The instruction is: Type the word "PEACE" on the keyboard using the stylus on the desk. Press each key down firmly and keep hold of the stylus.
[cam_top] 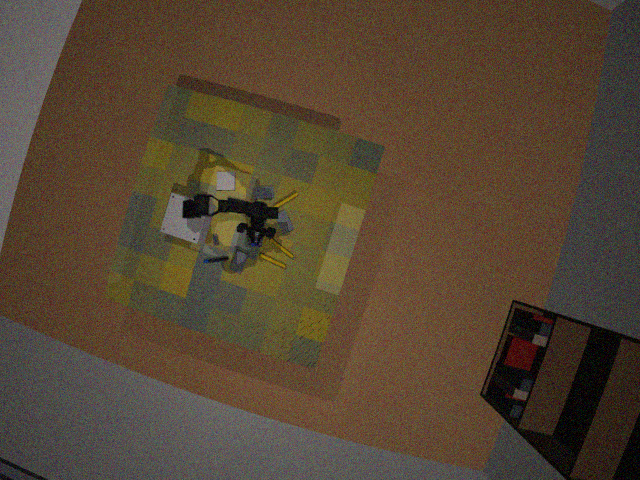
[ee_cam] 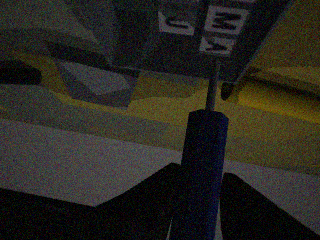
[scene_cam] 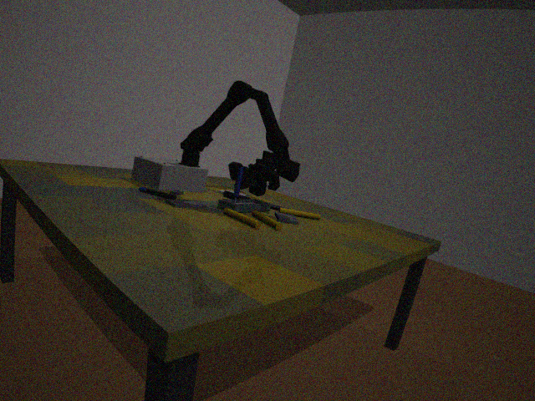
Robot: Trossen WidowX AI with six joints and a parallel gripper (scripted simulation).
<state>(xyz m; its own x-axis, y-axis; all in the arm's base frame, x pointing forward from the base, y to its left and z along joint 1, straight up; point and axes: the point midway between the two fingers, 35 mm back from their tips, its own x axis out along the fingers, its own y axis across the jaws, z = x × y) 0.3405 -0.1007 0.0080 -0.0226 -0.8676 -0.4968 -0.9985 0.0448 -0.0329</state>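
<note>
The gripper (cam_top: 255,237) (scene_cam: 240,175) (ee_cam: 202,175) is shut on the blue stylus. The stylus (scene_cam: 237,185) (ee_cam: 204,145) stands nearly upright over the keyboard, its thin grey tip pointing down. The keyboard (scene_cam: 248,205) (ee_cam: 150,56) is a dark grey block with white letter keys, lying on the desk; the arm hides much of it in the top view. In the wrist view the tip meets the near edge of the A key (ee_cam: 216,46); whether it presses the key cannot be told. The M key (ee_cam: 226,21) and the U key (ee_cam: 177,23) show beyond it.
Yellow sticks (cam_top: 286,199) (scene_cam: 300,213) (ee_cam: 280,101) lie around the keyboard. A dark pen with a blue end (cam_top: 216,259) (scene_cam: 157,192) lies near the white base box (cam_top: 178,219) (scene_cam: 183,177). Grey blocks (cam_top: 284,222) (scene_cam: 286,218) also lie near the keyboard.
</note>
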